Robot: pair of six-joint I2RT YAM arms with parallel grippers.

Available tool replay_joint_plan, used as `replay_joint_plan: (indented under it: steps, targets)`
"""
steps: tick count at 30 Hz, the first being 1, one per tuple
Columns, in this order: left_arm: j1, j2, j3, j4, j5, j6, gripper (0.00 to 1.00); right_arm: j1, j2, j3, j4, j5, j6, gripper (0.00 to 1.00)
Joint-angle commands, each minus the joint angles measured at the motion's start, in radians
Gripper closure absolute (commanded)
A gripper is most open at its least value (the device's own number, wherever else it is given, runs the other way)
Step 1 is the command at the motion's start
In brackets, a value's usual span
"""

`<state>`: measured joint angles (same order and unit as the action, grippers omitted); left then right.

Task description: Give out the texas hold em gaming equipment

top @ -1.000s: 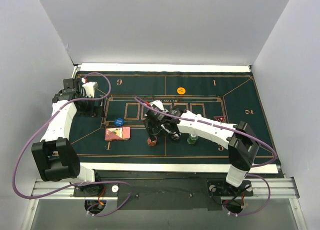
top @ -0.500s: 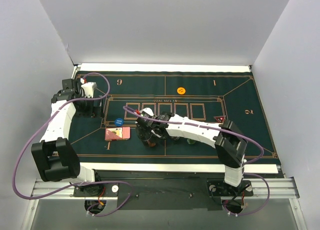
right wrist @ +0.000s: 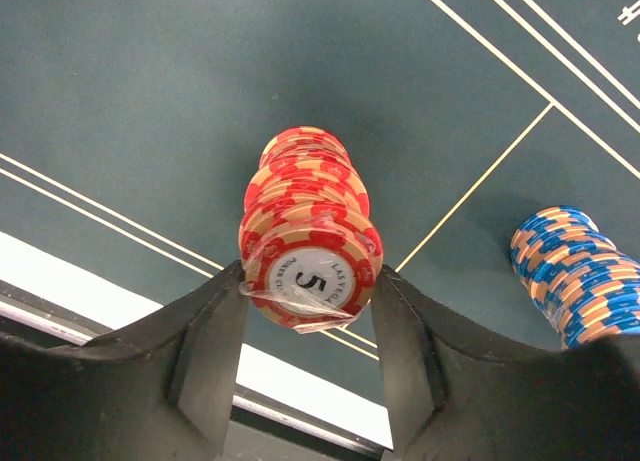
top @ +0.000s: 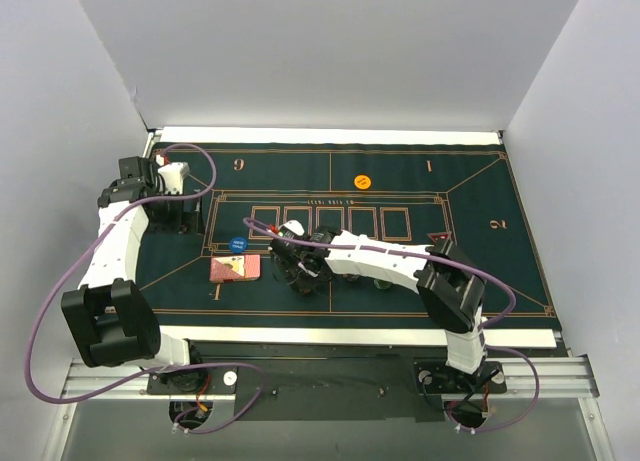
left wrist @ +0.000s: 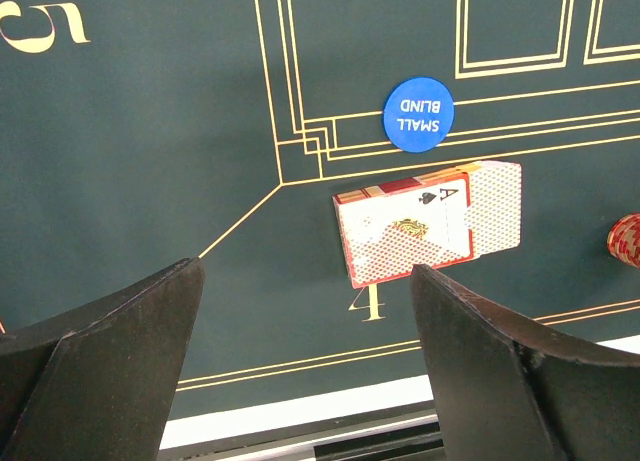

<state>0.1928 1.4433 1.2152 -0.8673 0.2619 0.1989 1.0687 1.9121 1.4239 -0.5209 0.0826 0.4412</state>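
Note:
My right gripper (right wrist: pixel 310 277) (top: pixel 298 271) is shut on a wrapped stack of red poker chips (right wrist: pixel 308 231), which stands near the mat's front edge. A blue chip stack (right wrist: pixel 575 276) stands just to its right. My left gripper (left wrist: pixel 305 271) (top: pixel 178 219) is open and empty at the mat's left side. A red-backed deck of cards (left wrist: pixel 430 221) (top: pixel 235 268) with an ace on top lies by the number 4. A blue "small blind" disc (left wrist: pixel 418 113) (top: pixel 238 244) lies just beyond it. The orange disc (top: pixel 363 182) and the red triangular marker (top: pixel 437 238) lie farther back and right.
The dark green felt mat (top: pixel 500 271) with gold lines covers the table. A green chip stack (top: pixel 383 281) shows partly beside my right arm. White walls close in the left, back and right. The table's white front strip (right wrist: pixel 40 266) is close below the red stack.
My right arm has swung left and lowered so its fingers now enclose the red chip stack. The left arm has barely moved.

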Motion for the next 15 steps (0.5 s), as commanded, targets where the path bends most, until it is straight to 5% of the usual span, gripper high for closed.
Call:
replay_joint_plan:
  steps: [1, 7, 15]
  targets:
    - [0.01, -0.043, 0.041, -0.007, 0.013, 0.02, 0.04, -0.001, 0.007, 0.029, -0.01, 0.025, -0.007, 0.55]
    - [0.011, -0.046, 0.041, -0.013, 0.019, 0.023, 0.04, -0.001, -0.001, 0.03, -0.01, 0.034, -0.018, 0.57]
    - [0.011, -0.054, 0.033, -0.015, 0.01, 0.033, 0.04, -0.004, -0.001, 0.049, -0.01, 0.032, -0.027, 0.71]
